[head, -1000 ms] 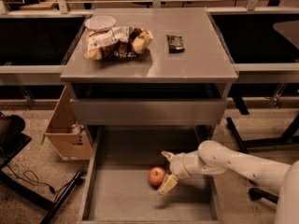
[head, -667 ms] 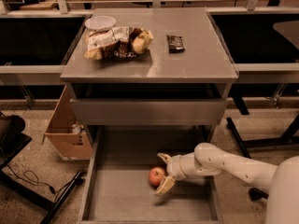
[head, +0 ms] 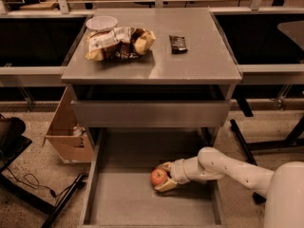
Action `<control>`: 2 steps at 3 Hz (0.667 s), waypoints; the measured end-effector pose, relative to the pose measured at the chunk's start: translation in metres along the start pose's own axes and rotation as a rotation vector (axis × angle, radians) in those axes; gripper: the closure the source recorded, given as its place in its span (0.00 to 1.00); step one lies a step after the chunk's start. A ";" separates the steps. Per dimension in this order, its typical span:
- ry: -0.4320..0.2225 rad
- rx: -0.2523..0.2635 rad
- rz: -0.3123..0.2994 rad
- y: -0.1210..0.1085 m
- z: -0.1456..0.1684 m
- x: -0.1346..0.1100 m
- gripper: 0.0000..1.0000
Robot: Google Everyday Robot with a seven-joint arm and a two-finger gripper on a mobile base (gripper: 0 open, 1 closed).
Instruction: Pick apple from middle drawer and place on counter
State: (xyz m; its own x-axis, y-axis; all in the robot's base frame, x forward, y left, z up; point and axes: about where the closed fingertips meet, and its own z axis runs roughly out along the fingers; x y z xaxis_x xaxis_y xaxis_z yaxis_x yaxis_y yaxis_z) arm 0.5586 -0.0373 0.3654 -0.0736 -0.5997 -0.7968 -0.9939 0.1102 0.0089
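The apple point(head: 158, 177), small and red-orange, rests on the floor of the open middle drawer point(head: 123, 201), a wide grey tray pulled out low at the front of the cabinet. My gripper point(head: 161, 176) reaches in from the right on a white arm. One finger lies behind the apple and one in front of it, so the apple sits between them. The counter point(head: 204, 56) is the flat grey slab on top of the cabinet.
On the counter lie tan and white snack bags point(head: 118, 42), a white bowl point(head: 101, 23) and a dark packet point(head: 178, 43). A cardboard box point(head: 66, 134) stands on the floor at the left. A closed drawer front point(head: 149, 113) hangs above the open drawer.
My gripper has moved down toward the drawer floor, and its fingers now lie on both sides of the apple. The apple has stayed in the same spot.
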 end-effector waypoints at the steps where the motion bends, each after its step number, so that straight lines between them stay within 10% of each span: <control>1: -0.007 0.018 0.009 0.004 -0.014 -0.010 0.65; 2: -0.022 0.050 0.044 0.007 -0.052 -0.040 0.89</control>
State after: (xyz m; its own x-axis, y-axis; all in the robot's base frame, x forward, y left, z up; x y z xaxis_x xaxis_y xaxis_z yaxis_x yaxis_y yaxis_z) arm 0.5506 -0.0540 0.4285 -0.1150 -0.5758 -0.8094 -0.9843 0.1758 0.0149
